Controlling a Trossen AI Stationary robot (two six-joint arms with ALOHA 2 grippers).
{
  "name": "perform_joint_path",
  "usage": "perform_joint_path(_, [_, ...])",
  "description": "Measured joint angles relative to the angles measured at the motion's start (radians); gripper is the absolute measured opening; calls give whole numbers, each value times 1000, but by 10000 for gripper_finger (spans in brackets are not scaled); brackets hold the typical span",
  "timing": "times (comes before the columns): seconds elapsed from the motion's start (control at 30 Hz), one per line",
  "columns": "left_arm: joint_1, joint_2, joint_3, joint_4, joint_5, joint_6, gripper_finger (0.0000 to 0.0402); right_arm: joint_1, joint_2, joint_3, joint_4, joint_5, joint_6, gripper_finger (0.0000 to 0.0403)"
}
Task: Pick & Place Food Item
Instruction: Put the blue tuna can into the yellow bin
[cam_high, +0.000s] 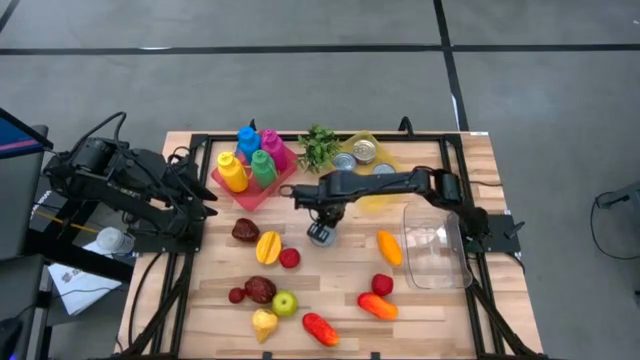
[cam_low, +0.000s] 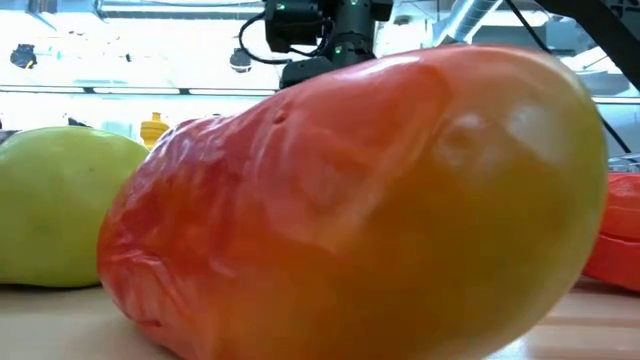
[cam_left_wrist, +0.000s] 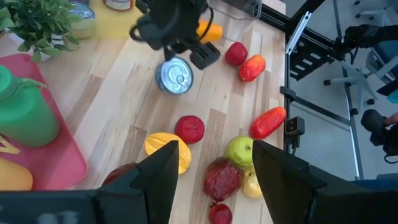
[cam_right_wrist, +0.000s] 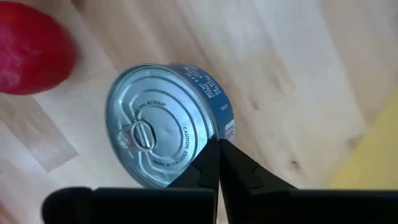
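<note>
Wooden table (cam_high: 430, 300) crowded with toy fruit. Right arm stretches to mid-table; right gripper (cam_right_wrist: 217, 149) has its jaws pinched together on the rim of the tin can (cam_right_wrist: 163, 132), near the red fruit (cam_right_wrist: 31, 53). Left gripper (cam_left_wrist: 211, 174) waits half-spread at the table's left edge. A thin rim grip probably calls for slow, level carrying.

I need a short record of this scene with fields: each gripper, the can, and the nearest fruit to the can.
right gripper: shut, fingers together at the can's rim, mid-table
left gripper: open, holding nothing, over the table's left side
can: silver lid with pull tab, blue side, tilted; whether it is lifted is unclear
nearest fruit: red round fruit, apart from the can
</note>
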Motion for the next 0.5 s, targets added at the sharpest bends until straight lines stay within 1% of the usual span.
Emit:
perform_joint_path(0.27, [0,0,0,0,0,0,195,-83,-74,0,-76,40,-63,0])
perform_joint_path(0.5, [0,0,0,0,0,0,195,-213,-158,0,-137,60,-154,0])
